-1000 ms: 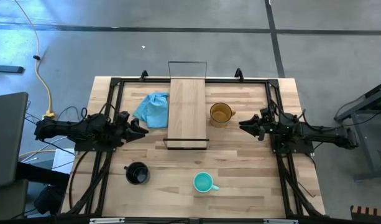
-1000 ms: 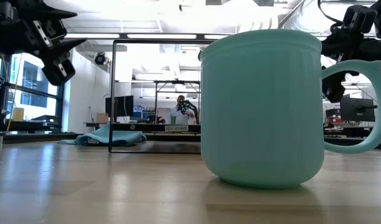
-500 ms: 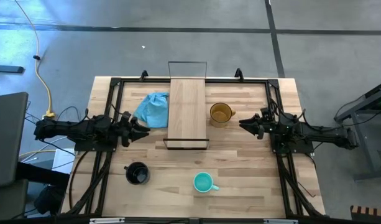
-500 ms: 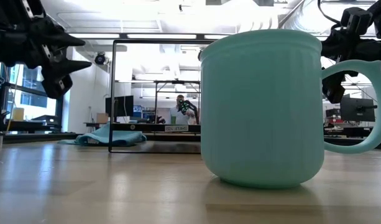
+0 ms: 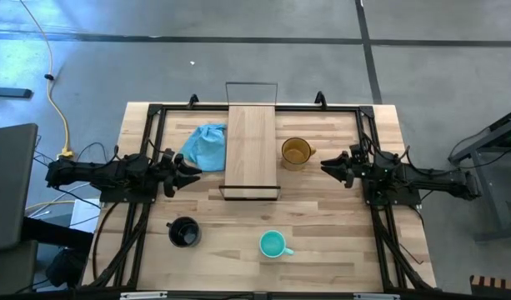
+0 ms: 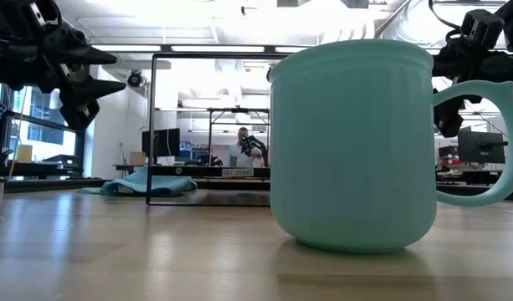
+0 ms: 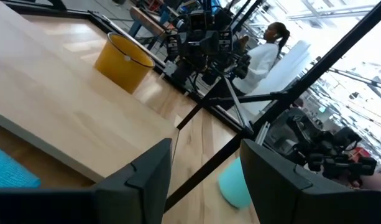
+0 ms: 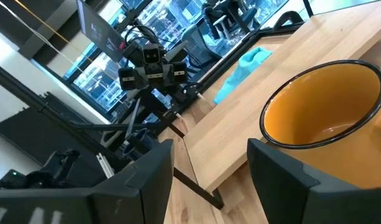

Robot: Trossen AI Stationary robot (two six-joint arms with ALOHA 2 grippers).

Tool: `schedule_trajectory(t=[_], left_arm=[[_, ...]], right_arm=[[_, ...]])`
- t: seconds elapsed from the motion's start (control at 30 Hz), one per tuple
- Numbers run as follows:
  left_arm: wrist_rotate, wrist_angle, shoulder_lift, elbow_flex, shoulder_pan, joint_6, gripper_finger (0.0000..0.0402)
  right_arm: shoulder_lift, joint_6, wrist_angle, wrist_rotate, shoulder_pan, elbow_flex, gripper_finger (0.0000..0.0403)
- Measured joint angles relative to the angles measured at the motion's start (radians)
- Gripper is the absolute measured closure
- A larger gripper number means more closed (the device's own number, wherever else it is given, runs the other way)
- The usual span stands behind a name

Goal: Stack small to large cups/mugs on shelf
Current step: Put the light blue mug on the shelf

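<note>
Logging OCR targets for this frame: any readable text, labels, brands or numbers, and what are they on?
No text can be read.
Teal mug, black mug, amber mug, shelf: no lettering visible.
A pale strip with dark marks in the room behind: too small to read.

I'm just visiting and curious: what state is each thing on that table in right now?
Teal mug: upright, empty, on table.
Black mug: upright, on table.
Amber mug: upright, empty, beside shelf.
Shelf: bare.
Blue cloth: crumpled.
Left end effector: open, holding nothing.
Right end effector: open, facing amber mug.
</note>
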Motion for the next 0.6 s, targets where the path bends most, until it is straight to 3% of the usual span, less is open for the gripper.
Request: schedule_trajectory(t=[0.6], left_arm=[[-0.005, 0.003, 0.000, 0.000, 0.000, -0.004, 0.0222]], right_arm=[[0.000, -0.017, 0.001, 0.053, 0.000, 0.000, 0.0208]])
